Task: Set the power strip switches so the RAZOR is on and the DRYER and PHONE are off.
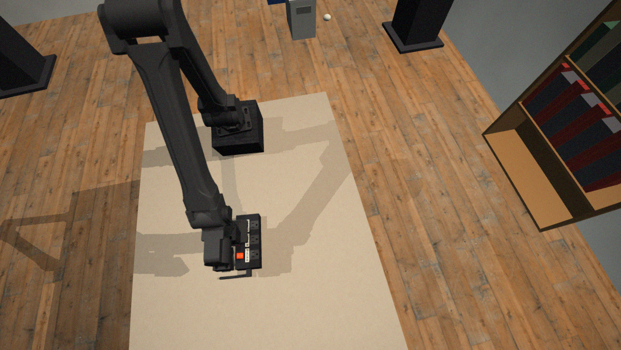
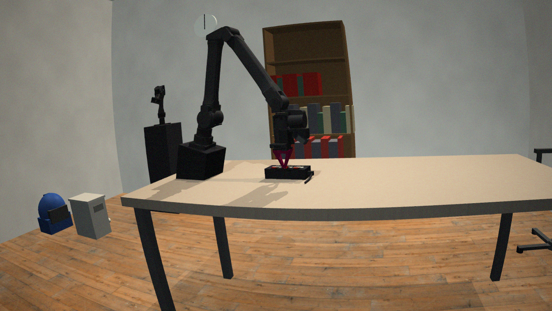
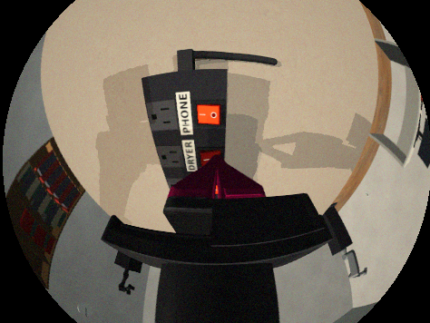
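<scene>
A black power strip (image 1: pixel 248 241) lies flat on the beige table, right way up; it also shows in the exterior view (image 2: pixel 287 171) and in the wrist view (image 3: pixel 184 122). The PHONE switch (image 3: pixel 210 116) is a bright orange-red rocker at the cord end. The DRYER switch (image 3: pixel 208 158) is half hidden behind my finger tips. The RAZOR switch is hidden under the gripper. My gripper (image 3: pixel 216 160) (image 2: pixel 284 165) is shut, with its magenta fingers together pointing down at the strip's switch row, tips at the DRYER switch. I cannot tell if the tips touch it.
The strip's short black cord (image 1: pixel 234 275) sticks out toward the table's near end. The arm's black base (image 1: pixel 237 128) stands at the far end of the table. A bookshelf (image 2: pixel 308 90) stands behind the table. A grey box (image 2: pixel 90 214) sits on the floor.
</scene>
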{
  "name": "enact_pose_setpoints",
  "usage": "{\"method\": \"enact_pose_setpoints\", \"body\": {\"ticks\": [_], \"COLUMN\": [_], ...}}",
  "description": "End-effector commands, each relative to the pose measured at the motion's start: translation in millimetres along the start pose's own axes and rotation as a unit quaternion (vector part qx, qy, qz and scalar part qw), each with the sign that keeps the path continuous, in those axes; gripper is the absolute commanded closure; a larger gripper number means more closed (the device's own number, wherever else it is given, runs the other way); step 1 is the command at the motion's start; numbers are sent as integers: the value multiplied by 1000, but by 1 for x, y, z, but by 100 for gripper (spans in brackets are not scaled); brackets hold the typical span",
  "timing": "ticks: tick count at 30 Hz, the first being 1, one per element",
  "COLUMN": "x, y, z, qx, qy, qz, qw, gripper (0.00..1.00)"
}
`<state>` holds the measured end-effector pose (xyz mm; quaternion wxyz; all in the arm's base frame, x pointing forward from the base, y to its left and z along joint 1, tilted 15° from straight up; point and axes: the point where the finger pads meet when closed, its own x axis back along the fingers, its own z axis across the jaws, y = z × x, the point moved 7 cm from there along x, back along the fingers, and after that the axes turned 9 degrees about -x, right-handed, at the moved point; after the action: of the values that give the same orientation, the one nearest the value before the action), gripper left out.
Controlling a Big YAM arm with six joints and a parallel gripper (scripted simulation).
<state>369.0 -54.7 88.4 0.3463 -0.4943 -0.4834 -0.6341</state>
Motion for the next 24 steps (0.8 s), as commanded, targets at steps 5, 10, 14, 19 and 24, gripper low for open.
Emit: {"method": "enact_pose_setpoints", "body": {"ticks": [5,10,14,19,24], "x": [17,43,52,55,51], "y": [2,19,19,13,14], "z": [3,6,6,5,5], "qx": [0,0,0,0,0], "qy": [3,6,6,5,5], "qz": [-9,-26,-27,-20,-18], "qw": [1000,1000,1000,1000,1000], "gripper": [100,100,100,100,100]}}
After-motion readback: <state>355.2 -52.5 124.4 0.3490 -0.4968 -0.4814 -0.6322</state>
